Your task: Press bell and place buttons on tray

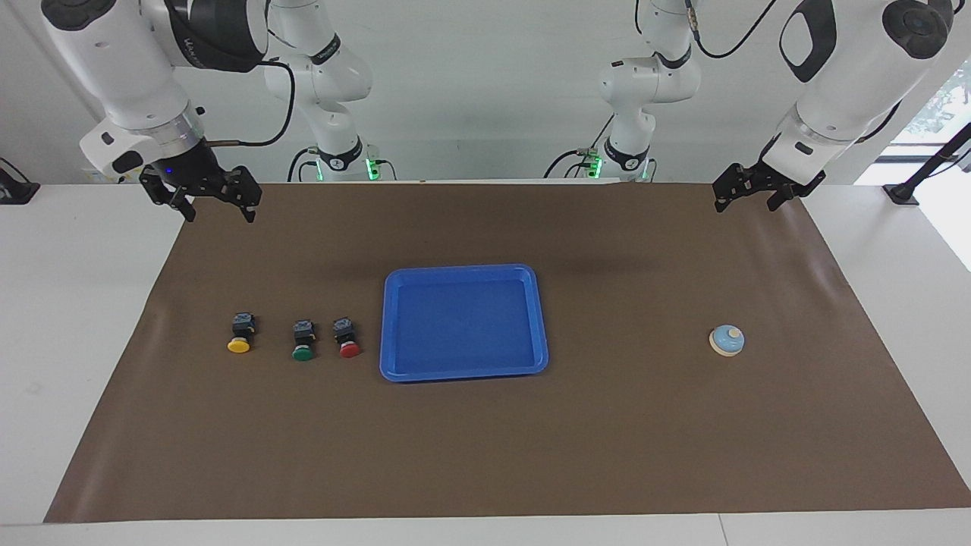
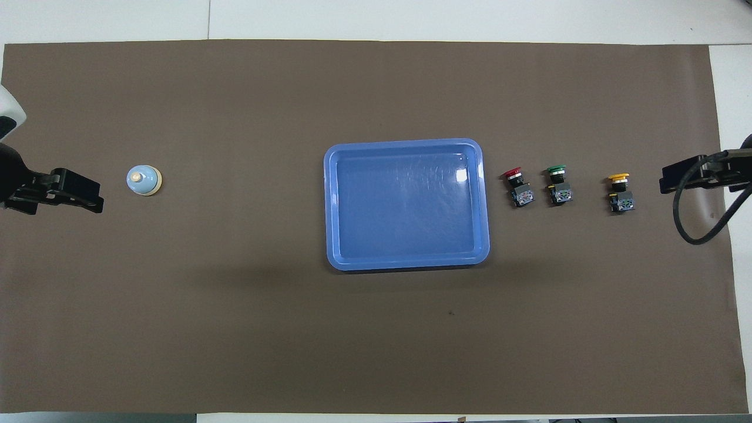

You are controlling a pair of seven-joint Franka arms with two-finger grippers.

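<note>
The blue tray (image 1: 461, 268) (image 2: 405, 142) lies mid-mat with nothing in it. Three buttons lie on their sides in a row beside it, toward the right arm's end: red (image 1: 349, 339) (image 2: 517, 187), green (image 1: 303, 342) (image 2: 558, 184), yellow (image 1: 240, 334) (image 2: 620, 192). The light blue bell (image 1: 727, 340) (image 2: 143, 180) stands toward the left arm's end. My right gripper (image 1: 218, 214) (image 2: 664, 182) hangs open and empty over the middle of the mat's right edge. My left gripper (image 1: 744, 203) (image 2: 100, 203) hangs open and empty over the middle of the left edge, well above the bell.
A brown mat (image 1: 607, 440) covers most of the white table (image 1: 68, 303). The right arm's black cable (image 2: 690, 229) loops down beside its gripper.
</note>
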